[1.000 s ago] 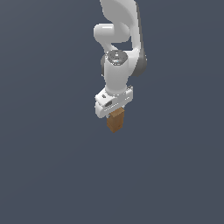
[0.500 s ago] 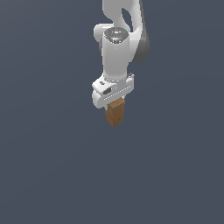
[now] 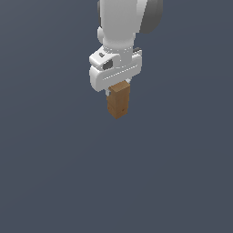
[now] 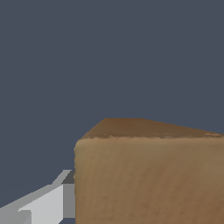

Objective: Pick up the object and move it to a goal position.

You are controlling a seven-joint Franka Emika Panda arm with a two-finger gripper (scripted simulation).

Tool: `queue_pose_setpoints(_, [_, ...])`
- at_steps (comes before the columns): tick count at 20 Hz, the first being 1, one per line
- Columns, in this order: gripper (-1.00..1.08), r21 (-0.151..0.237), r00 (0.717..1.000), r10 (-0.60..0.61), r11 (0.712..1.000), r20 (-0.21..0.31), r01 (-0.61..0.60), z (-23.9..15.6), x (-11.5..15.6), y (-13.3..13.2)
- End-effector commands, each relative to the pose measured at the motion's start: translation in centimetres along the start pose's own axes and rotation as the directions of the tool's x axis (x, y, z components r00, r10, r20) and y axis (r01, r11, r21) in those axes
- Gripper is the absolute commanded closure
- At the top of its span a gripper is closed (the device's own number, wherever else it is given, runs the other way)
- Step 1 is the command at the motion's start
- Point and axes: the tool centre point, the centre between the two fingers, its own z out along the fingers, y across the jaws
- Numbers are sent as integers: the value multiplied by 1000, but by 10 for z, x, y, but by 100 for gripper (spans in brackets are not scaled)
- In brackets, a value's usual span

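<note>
The object [image 3: 119, 103] is a small tall tan-brown wooden block, hanging below my white gripper [image 3: 117, 92] in the upper middle of the exterior view, above the dark grey floor. My gripper is shut on the block's upper part; its fingers are mostly hidden by the hand and the block. In the wrist view the block [image 4: 148, 175] fills the near frame, with one grey finger [image 4: 48, 203] pressed against its side.
A plain dark grey surface [image 3: 54, 173] fills the scene. The white arm [image 3: 120, 22] rises out of the frame's top. No goal marker shows.
The arm has lifted the block upward over the last second; the hand has turned a little, and the block stays clamped in the gripper.
</note>
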Motion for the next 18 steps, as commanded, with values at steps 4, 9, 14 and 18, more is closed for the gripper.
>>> queue_pose_setpoints(4, [108, -5, 1000, 0, 1000, -7, 0, -60, -4, 1])
queue_pose_setpoints(9, [108, -5, 1000, 0, 1000, -7, 0, -98, -7, 2])
queue_pose_setpoints(14, [108, -5, 1000, 0, 1000, -7, 0, -123, -9, 4])
queue_pose_setpoints(18, [108, -5, 1000, 0, 1000, -6, 0, -133, -9, 4])
